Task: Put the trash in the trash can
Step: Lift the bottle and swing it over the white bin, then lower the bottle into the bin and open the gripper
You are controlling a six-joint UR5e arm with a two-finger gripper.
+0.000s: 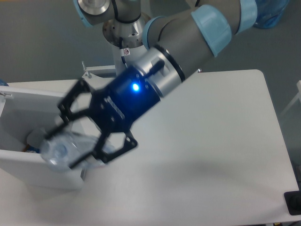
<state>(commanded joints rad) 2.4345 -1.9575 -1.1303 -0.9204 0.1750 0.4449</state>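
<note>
We see the gripper [66,143] with its black fingers [70,101] clamped on the crushed clear plastic bottle [63,148], which it carries lifted off the table [211,141], hanging over the right part of the trash can [28,169]. The bottle is blurred, and we cannot make out its cap. A blue light [135,87] glows on the gripper's body, above which the grey and light blue arm [188,33] runs up to the top right and out of view. Inside the white bin, at its left, we find a bit of the crumpled white cup [34,139], mostly hidden behind the bottle and gripper. The arm's base [124,28] stands behind the table's far edge, and a blue object [270,12] lies on the floor at the top right
</note>
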